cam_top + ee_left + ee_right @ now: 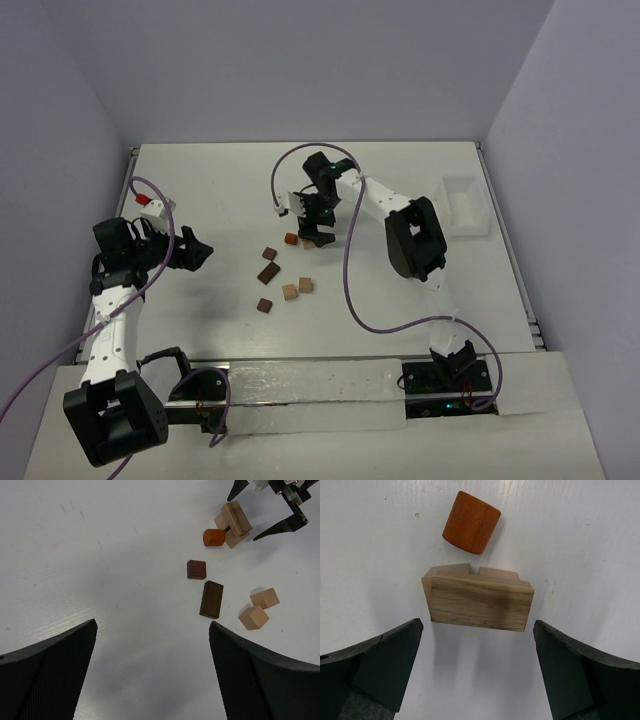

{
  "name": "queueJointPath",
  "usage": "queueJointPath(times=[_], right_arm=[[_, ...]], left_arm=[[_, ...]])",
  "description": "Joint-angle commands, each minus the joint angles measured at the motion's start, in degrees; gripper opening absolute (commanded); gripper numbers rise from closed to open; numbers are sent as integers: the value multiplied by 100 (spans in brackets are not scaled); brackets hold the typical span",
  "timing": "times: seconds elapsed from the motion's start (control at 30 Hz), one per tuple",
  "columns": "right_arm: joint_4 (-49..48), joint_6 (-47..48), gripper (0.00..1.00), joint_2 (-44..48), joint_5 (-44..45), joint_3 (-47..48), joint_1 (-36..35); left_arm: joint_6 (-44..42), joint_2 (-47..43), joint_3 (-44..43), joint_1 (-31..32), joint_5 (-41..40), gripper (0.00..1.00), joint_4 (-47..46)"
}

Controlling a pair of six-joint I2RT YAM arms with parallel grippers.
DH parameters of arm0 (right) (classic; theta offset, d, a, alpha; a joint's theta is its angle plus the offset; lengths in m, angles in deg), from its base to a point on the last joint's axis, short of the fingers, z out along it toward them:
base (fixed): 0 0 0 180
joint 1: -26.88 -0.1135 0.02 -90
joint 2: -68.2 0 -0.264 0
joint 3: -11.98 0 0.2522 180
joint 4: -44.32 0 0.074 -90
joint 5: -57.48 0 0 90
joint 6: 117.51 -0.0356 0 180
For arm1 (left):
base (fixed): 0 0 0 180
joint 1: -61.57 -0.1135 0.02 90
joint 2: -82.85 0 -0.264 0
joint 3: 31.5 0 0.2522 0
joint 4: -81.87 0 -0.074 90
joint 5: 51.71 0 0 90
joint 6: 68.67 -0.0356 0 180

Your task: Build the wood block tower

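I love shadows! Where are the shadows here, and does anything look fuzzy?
Right wrist view: the long tan block is sharp, grain showing, with a soft shadow below it. Left wrist view: a tan cube casts a faint shadow. Top view: soft, even light on the table.

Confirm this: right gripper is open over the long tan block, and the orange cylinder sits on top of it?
No: the orange cylinder lies on the table beside the long tan block, not on it, as the right wrist view shows. The right gripper is indeed open over that block.
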Motion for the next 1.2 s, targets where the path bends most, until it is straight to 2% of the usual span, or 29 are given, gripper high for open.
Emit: queueJointPath(times=[0.0,1.17], right_arm=[[-78,-21,100,-119,40,324,-88],[81,-74,100,-375,321,555,-311]], left_arm=[[-15,-8,-72,-44,24,99,-196],[-15,-6,-45,-51,-20,99,-221]])
